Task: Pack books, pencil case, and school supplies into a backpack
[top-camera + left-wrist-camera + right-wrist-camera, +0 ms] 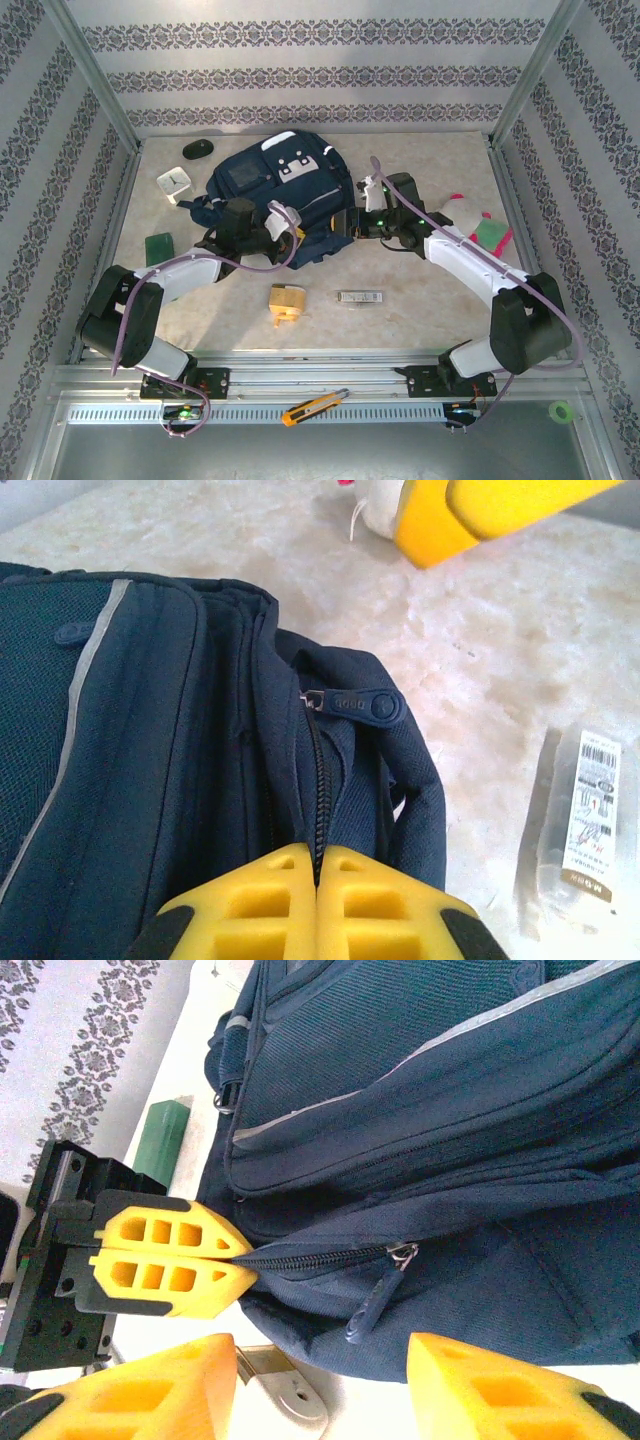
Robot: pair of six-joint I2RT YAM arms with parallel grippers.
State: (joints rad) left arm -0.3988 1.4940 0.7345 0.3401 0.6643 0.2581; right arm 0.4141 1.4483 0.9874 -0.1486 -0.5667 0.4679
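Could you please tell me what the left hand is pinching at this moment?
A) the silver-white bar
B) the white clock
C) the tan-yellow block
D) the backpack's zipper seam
D: the left hand is shut right on the zipper seam of the navy backpack, while the tan-yellow block and silver-white bar lie apart on the table.

From above, you lose the near edge of the backpack point(275, 180) under the left gripper point(300, 224) and the right gripper point(358, 212), so you cannot tell there how their jaws stand. On the left wrist view the packaged bar point(585, 830) runs off the right edge, its label print too small to read. Both wrist views crop the backpack.
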